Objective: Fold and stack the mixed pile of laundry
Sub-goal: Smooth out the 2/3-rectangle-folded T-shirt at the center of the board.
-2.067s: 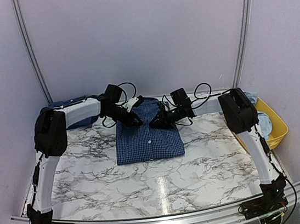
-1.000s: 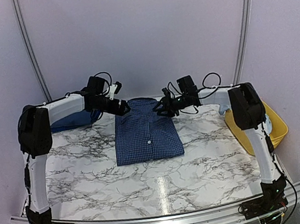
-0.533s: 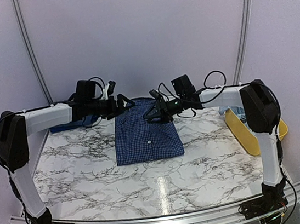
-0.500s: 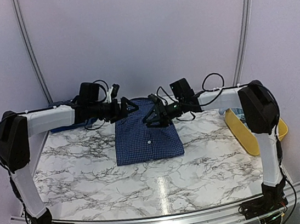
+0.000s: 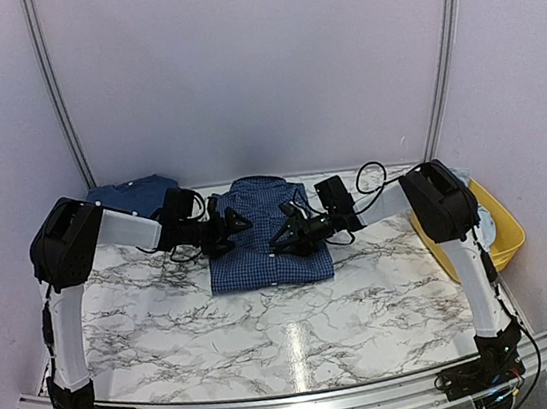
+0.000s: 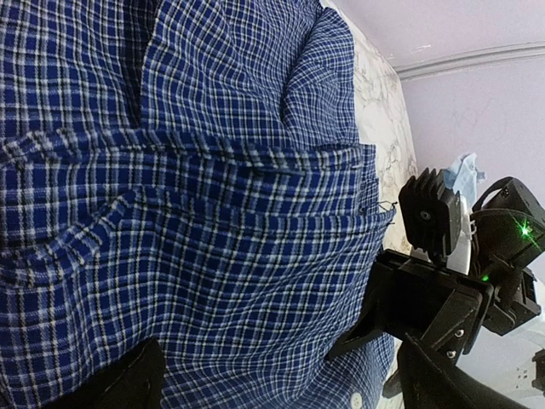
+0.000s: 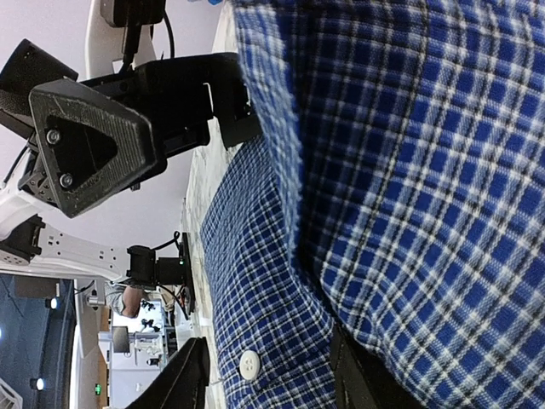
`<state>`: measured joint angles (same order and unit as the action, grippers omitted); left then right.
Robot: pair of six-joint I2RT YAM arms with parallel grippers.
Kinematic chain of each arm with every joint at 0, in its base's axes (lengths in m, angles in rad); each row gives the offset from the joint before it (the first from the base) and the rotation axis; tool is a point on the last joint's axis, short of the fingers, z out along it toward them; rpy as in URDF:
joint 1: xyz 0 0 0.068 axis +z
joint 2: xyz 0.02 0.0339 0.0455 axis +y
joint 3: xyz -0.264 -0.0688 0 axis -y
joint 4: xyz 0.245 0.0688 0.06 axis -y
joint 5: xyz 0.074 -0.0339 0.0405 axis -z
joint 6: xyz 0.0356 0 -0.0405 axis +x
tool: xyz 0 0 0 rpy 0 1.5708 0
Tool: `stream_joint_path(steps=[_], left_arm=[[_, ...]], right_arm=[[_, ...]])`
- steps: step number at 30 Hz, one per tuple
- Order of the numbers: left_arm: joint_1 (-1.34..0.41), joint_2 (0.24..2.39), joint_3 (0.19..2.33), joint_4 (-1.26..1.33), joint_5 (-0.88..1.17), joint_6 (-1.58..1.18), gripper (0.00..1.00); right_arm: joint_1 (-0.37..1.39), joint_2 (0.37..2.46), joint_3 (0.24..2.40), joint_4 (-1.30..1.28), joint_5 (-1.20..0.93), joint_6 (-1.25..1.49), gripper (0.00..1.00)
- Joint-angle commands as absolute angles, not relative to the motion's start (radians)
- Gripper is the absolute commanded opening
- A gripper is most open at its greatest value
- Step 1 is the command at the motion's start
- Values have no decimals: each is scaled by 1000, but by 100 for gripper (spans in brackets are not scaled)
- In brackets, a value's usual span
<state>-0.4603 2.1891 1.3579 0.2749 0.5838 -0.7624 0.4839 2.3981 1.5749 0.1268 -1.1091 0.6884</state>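
A folded navy small-check shirt (image 5: 260, 257) lies flat at the table's middle back, and it fills both wrist views (image 6: 213, 213) (image 7: 409, 170). My left gripper (image 5: 228, 227) is low over the shirt's left half, open wide, with the checked cloth spanning between its fingers (image 6: 128, 383). From the right, my right gripper (image 5: 293, 234) rests on the shirt's middle, its jaws apart over a white button (image 7: 248, 364) and a fold edge. The two grippers face each other closely. A solid dark-blue piece (image 5: 129, 194) lies at the back left. Light-blue cloth (image 5: 482, 224) sits in the tub.
A yellow plastic tub (image 5: 506, 244) stands at the table's right edge behind the right arm. The marbled table (image 5: 291, 333) stretches in front of the shirt. Purple walls close in at the back and both sides.
Both grippers slid from the shirt's far collar edge toward its middle and now sit low on the cloth. The arms' elbows dropped. The left jaws opened wide.
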Motion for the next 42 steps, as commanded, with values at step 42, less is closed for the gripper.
stream_joint_path(steps=[42], left_arm=[[-669,1722,978,153,526,-805,99]], right_arm=[[503,1985,1243,-163,-1077,461,51]])
